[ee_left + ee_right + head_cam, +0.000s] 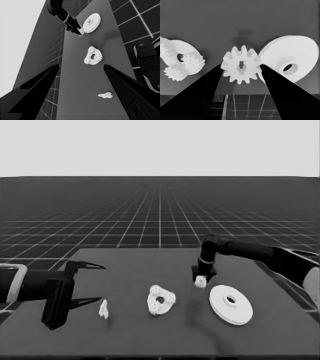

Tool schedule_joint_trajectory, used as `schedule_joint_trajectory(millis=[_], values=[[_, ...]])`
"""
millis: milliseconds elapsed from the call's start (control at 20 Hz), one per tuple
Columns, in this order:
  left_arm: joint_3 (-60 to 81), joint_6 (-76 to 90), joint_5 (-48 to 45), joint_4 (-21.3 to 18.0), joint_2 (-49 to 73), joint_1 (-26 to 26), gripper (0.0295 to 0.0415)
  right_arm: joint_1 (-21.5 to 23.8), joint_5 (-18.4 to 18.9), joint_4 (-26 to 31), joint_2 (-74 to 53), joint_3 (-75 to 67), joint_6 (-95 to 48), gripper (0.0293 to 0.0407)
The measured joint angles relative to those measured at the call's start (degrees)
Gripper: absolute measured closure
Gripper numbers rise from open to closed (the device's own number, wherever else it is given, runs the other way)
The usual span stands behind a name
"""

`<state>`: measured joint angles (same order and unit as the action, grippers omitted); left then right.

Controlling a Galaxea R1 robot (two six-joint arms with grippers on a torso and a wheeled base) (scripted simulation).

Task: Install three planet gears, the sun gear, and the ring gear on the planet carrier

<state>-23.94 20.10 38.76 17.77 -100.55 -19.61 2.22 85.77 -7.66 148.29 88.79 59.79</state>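
My right gripper (201,279) is shut on a small toothed gear (200,281), held just above the table between the two round parts. In the right wrist view the gear (241,64) sits pinched between my two fingers. The smaller round part (160,300) lies at the table's middle with three gears on it (181,60). To the gear's right lies the larger round part (231,305), thick-rimmed with a raised centre hole (290,60). My left gripper (92,282) waits open over the table's left end, holding nothing.
A thin white piece (103,309) lies on the table close to the left gripper's fingers, not held. Dark machinery with blue lights (147,60) shows past the table's edge in the left wrist view.
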Motion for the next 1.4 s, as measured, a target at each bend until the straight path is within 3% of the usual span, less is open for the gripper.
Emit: schedule_joint_trajectory(millis=[100,300,500,600,700,1400], values=[[0.00,0.00,0.00,0.00,0.00,0.00,0.0326,-0.34,2.05,-1.36,14.48,-0.61,16.26,0.0387],[0.00,0.00,0.00,0.00,0.00,0.00,0.0326,-0.50,2.39,-1.45,26.06,7.30,18.53,0.0387],[0.00,0.00,0.00,0.00,0.00,0.00,0.0326,-0.51,2.40,-1.46,27.33,8.79,18.44,0.0387],[0.00,0.00,0.00,0.00,0.00,0.00,0.0326,-5.11,1.13,-5.89,28.02,11.19,16.99,0.0387],[0.00,0.00,0.00,0.00,0.00,0.00,0.0326,-6.76,0.55,-7.36,28.36,12.42,16.27,0.0387],[0.00,0.00,0.00,0.00,0.00,0.00,0.0326,-8.22,0.21,-8.09,28.48,13.14,19.85,0.0388]])
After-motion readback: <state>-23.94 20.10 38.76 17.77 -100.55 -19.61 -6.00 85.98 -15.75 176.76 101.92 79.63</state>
